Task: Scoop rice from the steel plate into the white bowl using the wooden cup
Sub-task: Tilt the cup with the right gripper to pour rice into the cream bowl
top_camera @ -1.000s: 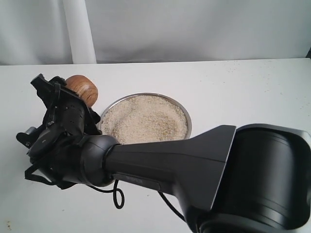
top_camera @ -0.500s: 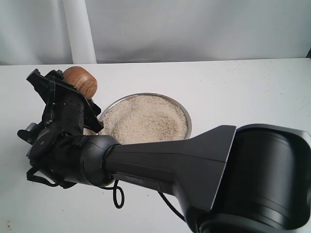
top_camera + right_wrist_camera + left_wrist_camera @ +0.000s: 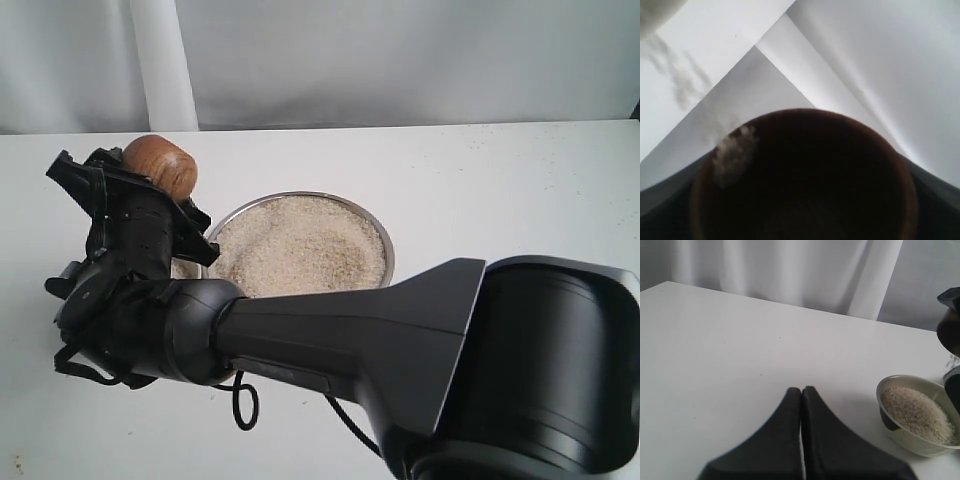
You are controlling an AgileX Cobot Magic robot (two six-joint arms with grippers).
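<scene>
A white bench (image 3: 500, 170) stands before a pale curtain. The wooden cup (image 3: 163, 165) is pinched in the right gripper (image 3: 125, 190), which has reached across the middle. The cup is tipped on its side, raised at about 10 o'clock from the steel plate (image 3: 388, 262). The right wrist view shows rice (image 3: 732, 150) spilling over the cup's dark rim in a thin stream. It falls toward a pale curved edge, probably the white bowl (image 3: 652, 11). From outside, the gripper hides nearly all of that bowl. The plate holds a full heap of rice. The left gripper (image 3: 801, 396) hangs well apart over bare bench, fingers pressed together and holding nothing. The stream may drift past the bowl's rim and scatter grains on the bench if the cup tips off-centre. The glossy round cup might also slip in the grip.
</scene>
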